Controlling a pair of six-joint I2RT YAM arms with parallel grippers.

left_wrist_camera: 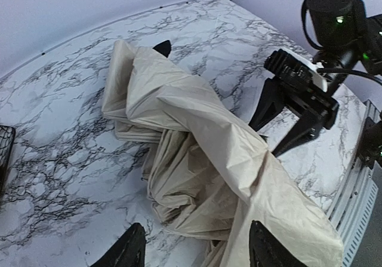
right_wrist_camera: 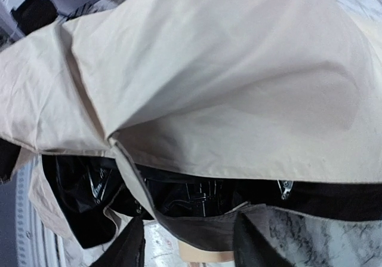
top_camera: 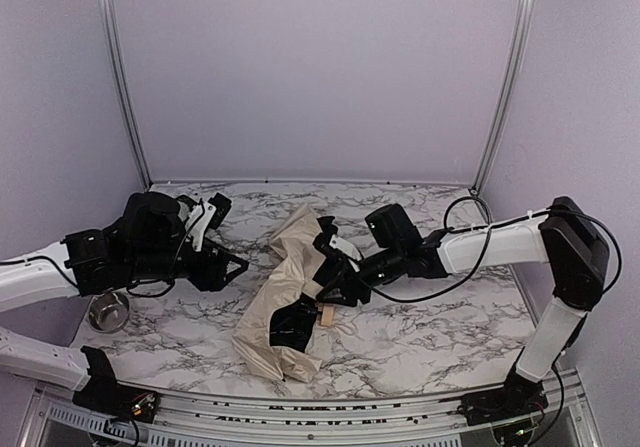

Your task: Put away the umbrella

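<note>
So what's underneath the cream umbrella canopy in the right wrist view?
Under the canopy you can see its black underside, a glint of metal fitting, a sliver of tan handle and the marble table. The shaft is covered.

Looks like a robotics lab test cell, not a home. Enclosed by plain lilac wall panels [top_camera: 320, 67] set in aluminium posts [top_camera: 122, 77]. Floored with a marble-patterned surface [top_camera: 430, 337], edged by a metal mounting rail [top_camera: 320, 419] carrying a left arm [top_camera: 40, 277] and right arm [top_camera: 500, 247], strung with loose black cables [top_camera: 468, 200].
</note>
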